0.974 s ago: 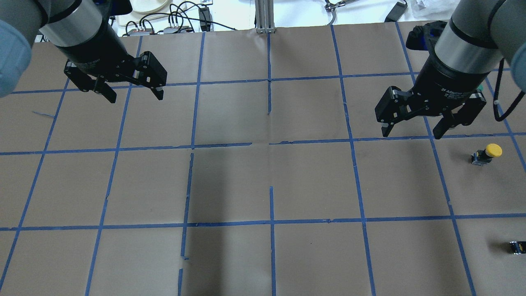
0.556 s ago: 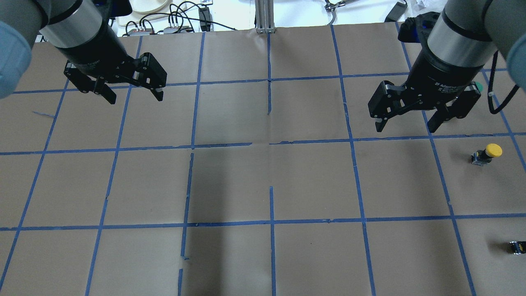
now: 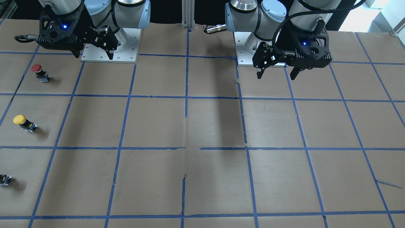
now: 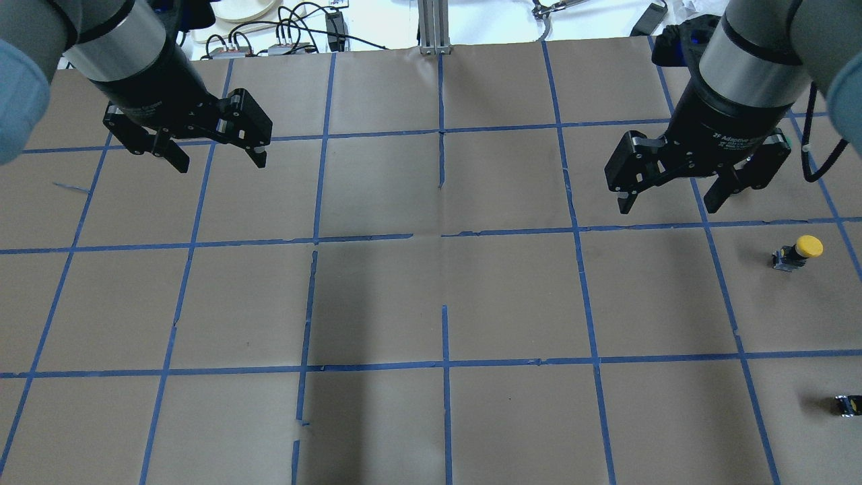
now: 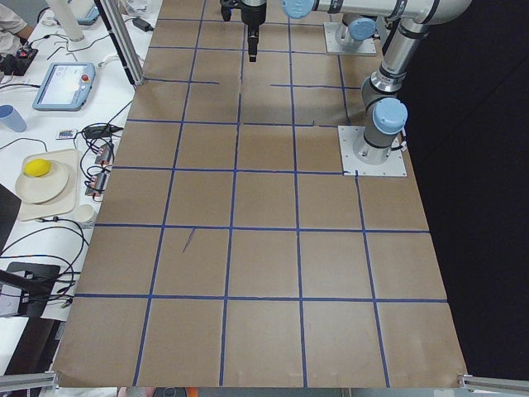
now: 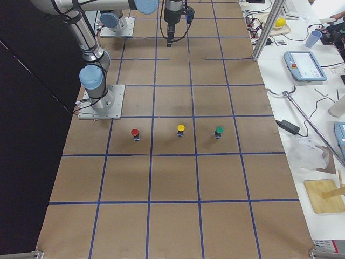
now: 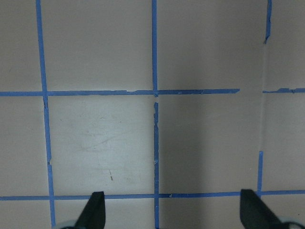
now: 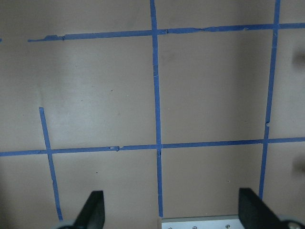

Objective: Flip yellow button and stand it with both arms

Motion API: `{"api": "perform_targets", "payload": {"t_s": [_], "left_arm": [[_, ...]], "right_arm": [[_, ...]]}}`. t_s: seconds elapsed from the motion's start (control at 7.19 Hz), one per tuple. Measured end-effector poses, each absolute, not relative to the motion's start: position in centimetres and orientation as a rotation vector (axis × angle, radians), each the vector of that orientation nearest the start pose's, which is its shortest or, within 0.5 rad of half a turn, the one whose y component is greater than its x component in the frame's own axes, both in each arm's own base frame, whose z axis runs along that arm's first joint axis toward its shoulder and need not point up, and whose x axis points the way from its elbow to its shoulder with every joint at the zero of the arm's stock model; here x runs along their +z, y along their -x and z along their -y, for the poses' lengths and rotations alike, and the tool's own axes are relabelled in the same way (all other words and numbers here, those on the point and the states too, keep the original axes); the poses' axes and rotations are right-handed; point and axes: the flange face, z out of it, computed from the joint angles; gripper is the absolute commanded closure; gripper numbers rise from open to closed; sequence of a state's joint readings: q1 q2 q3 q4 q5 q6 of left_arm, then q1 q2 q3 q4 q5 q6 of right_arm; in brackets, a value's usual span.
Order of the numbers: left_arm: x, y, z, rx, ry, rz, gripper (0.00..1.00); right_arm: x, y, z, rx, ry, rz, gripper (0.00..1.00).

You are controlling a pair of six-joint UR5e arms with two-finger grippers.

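Note:
The yellow button point(image 4: 798, 251) stands on the brown paper near the table's right edge, yellow cap up on its dark body. It also shows in the front-facing view point(image 3: 22, 122) and the right view point(image 6: 181, 130). My right gripper point(image 4: 669, 202) hangs open and empty above the table, about one grid cell to the left of the button and farther back; it also shows in the front-facing view point(image 3: 94, 56) and its wrist view point(image 8: 171, 212). My left gripper point(image 4: 221, 163) is open and empty over the far left of the table point(image 3: 276, 76) point(image 7: 172, 212).
A red-capped button point(image 3: 37, 70) and a green-capped button point(image 6: 219, 131) stand in a row with the yellow one. The red-capped button's black body shows at the right edge of the top view, its cap out of frame. A metal post point(image 4: 433, 27) and cables point(image 4: 289, 34) are at the back.
My right gripper has moved a little toward the table's far edge and slightly left, still open. The left gripper and the yellow button have hardly moved.

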State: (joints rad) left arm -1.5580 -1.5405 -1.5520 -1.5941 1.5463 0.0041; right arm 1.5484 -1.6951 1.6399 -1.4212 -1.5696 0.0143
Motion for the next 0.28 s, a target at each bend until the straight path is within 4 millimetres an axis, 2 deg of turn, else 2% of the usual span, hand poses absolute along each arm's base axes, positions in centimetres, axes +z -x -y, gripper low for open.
{"api": "perform_targets", "payload": {"t_s": [0.28], "left_arm": [[51.16, 12.83, 48.46, -0.048, 0.017, -3.167, 0.00]], "right_arm": [[49.80, -12.40, 43.34, 0.129, -0.057, -3.134, 0.00]]}}
